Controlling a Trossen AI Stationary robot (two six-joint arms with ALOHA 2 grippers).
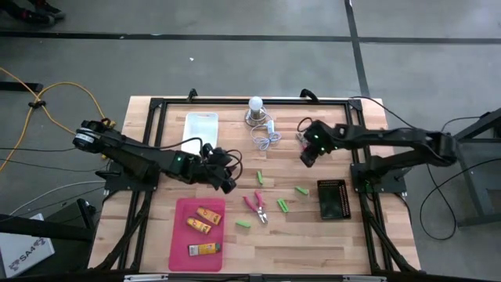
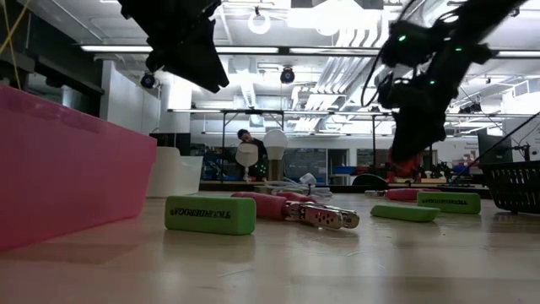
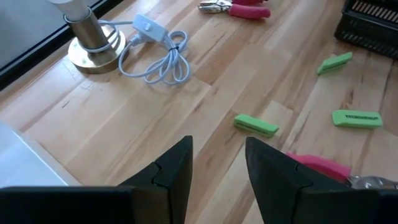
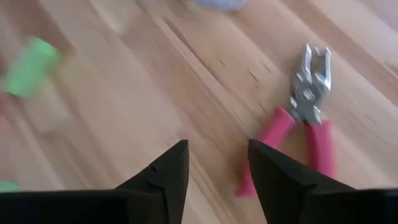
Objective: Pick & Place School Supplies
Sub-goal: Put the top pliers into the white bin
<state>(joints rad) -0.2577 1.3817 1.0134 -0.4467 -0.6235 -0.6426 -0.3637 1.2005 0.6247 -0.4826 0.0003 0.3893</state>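
Observation:
Three orange-yellow oblong pieces point(image 1: 203, 223) lie in a pink tray point(image 1: 182, 251) at the near left. Several light-green sticks point(image 1: 260, 178) lie scattered on the wooden table. One pink-handled pliers point(image 1: 256, 205) lies mid-table. My left gripper point(image 3: 217, 146) hovers open above the table between the tray and the sticks, nothing between its fingers. A second pink-handled pliers point(image 4: 305, 124) lies flat on the wood just beside my right gripper point(image 4: 217, 149), which points down, open and empty, at the table's far right point(image 1: 305, 157).
A white bulb lamp point(image 1: 256, 106) with a coiled cord point(image 1: 266, 139) stands at the far edge. A white tray point(image 1: 199, 131) lies far left of centre. A black basket point(image 1: 332, 198) sits on the right. Bare wood lies toward the near edge.

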